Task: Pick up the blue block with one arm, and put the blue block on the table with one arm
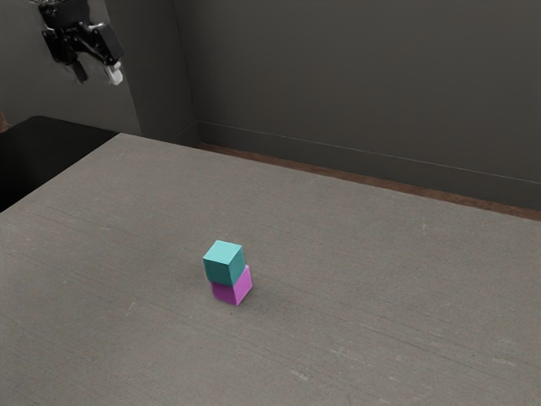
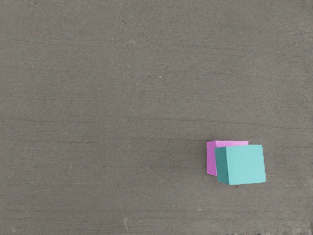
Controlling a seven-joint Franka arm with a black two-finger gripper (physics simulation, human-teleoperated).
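Note:
High at the exterior view's upper left, my gripper (image 1: 98,74) hangs well above and away from the blocks, its two fingers apart with nothing between them. The blue block (image 1: 224,263), light teal in colour, rests on top of a magenta block (image 1: 234,288), slightly offset from it, and the magenta one stands on the grey table (image 1: 363,279). From above, in the wrist view, the blue block (image 2: 244,164) covers most of the magenta block (image 2: 211,157), of which one side and a strip of the top show.
A black surface (image 1: 51,156) adjoins the table's edge at the exterior view's left. Behind the table's far edge stands a dark grey wall (image 1: 363,85).

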